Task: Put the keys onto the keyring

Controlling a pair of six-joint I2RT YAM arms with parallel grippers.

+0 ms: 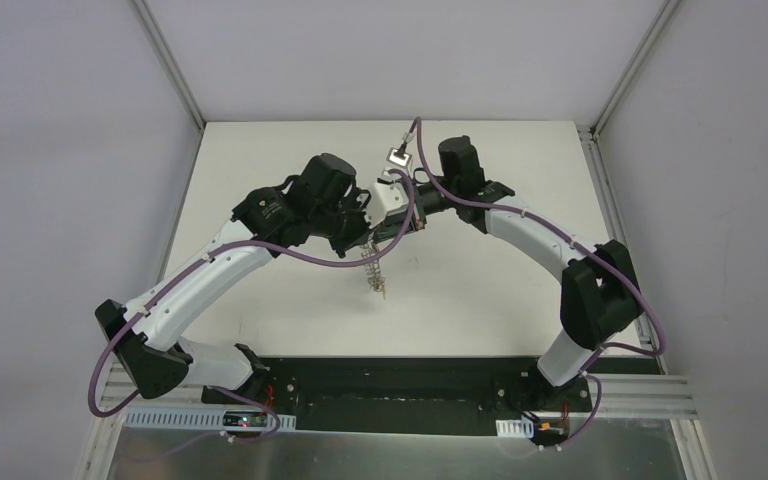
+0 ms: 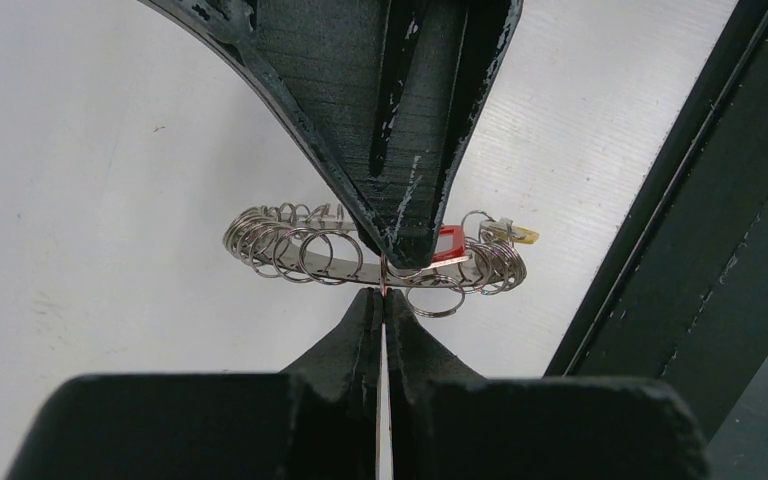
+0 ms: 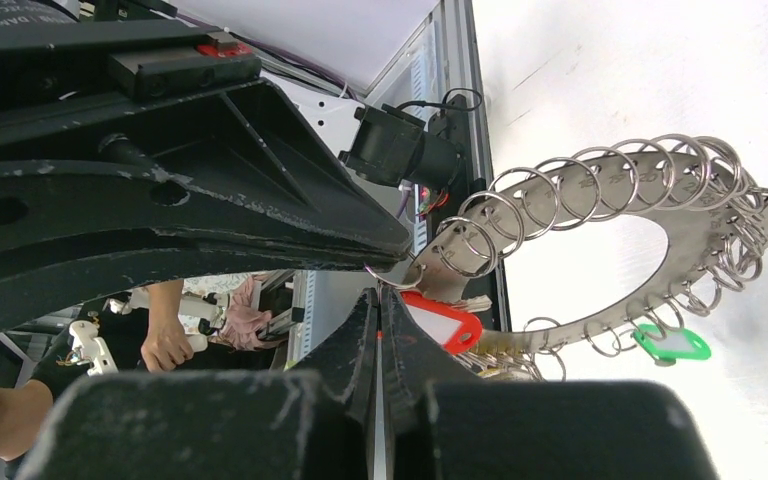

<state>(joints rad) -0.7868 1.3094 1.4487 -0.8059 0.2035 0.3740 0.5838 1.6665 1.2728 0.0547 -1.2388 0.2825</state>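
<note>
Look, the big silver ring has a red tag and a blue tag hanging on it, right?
Not quite. The keyring does have a red tag hanging on it, but the other tag is green, not blue. The right wrist view shows both tags.

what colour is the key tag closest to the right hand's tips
Red, with a white label window. The key tag shows best in the right wrist view.

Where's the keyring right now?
Centre of the top view: the keyring hangs just below the point where the left gripper and right gripper meet tip to tip, with a red-tagged key beside them.
</note>
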